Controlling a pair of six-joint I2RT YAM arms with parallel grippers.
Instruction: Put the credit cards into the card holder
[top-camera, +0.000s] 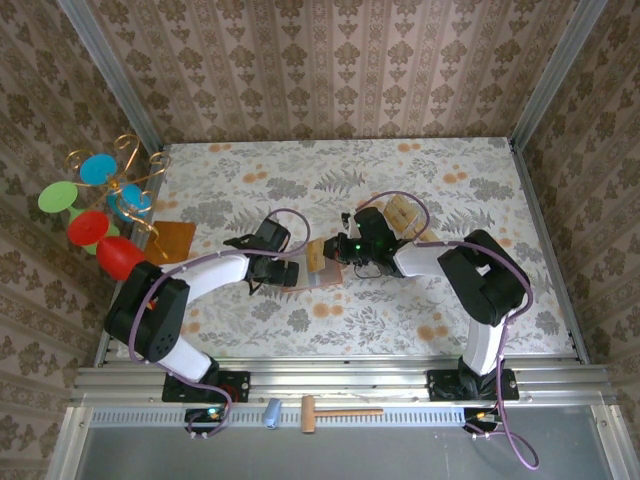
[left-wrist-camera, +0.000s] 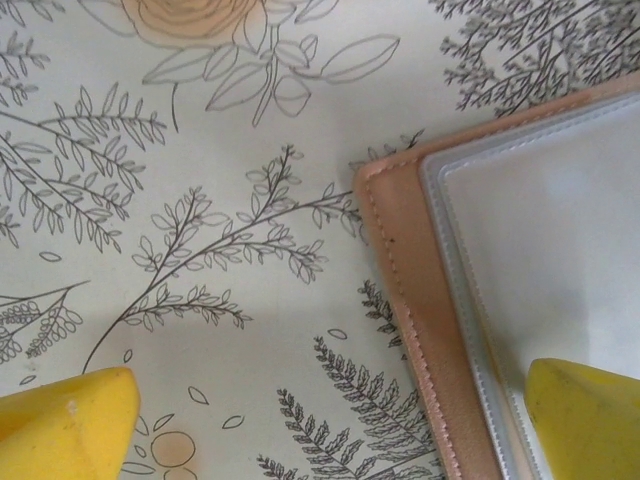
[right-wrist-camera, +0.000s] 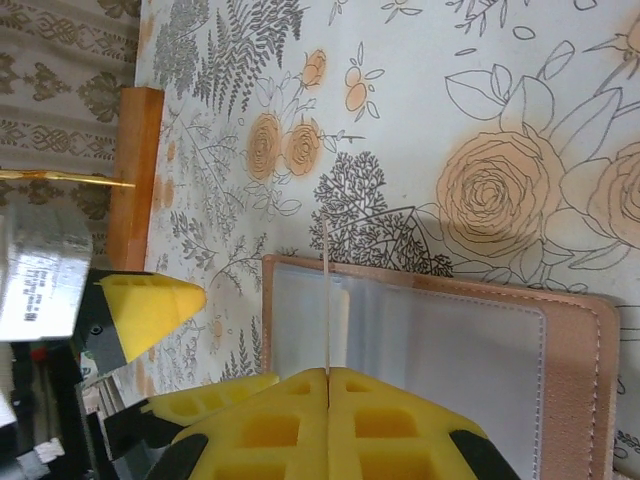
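Holder (right-wrist-camera: 450, 350) lies open on desk (right-wrist-camera: 520, 80); right end effector (right-wrist-camera: 328, 375) clamps a card (right-wrist-camera: 327, 300) edge-on, pointing out over its pocket; left end effector (left-wrist-camera: 325, 420) released.

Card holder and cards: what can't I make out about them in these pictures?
- Top external view: card holder partly under the right gripper; loose credit cards too small to count.
- Right wrist view: held card is edge-on, face unseen.
- Left wrist view: card holder cut off by the frame's right edge.
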